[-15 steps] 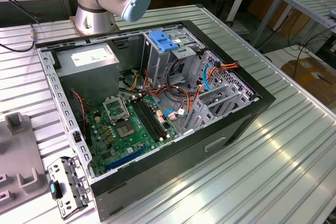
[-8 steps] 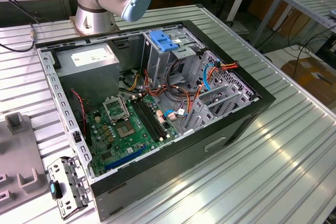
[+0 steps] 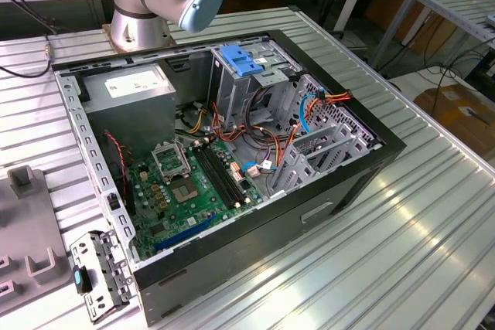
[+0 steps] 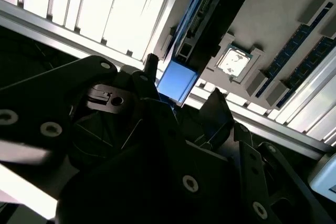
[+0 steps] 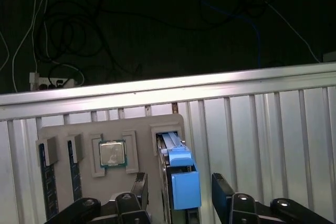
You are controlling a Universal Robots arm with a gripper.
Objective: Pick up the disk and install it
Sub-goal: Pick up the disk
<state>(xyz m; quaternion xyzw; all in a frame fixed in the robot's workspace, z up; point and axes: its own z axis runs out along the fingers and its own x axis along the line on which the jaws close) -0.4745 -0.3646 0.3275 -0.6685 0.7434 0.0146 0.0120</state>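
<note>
In the first wrist view the hand [image 5: 179,184] is spread apart, straddling the disk [image 5: 177,156] — which stands on edge in a slot of the grey tray [image 5: 63,132], its long axis running straight out between the fingers, neither touching it.

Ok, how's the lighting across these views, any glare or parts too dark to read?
Exterior view: even light, some glare on the table toward the exterior view's right. Second wrist view: the table slats wash out white and the gripper sits in deep shadow. First wrist view: near black beyond the table edge, yet the disk is clearly lit.
</note>
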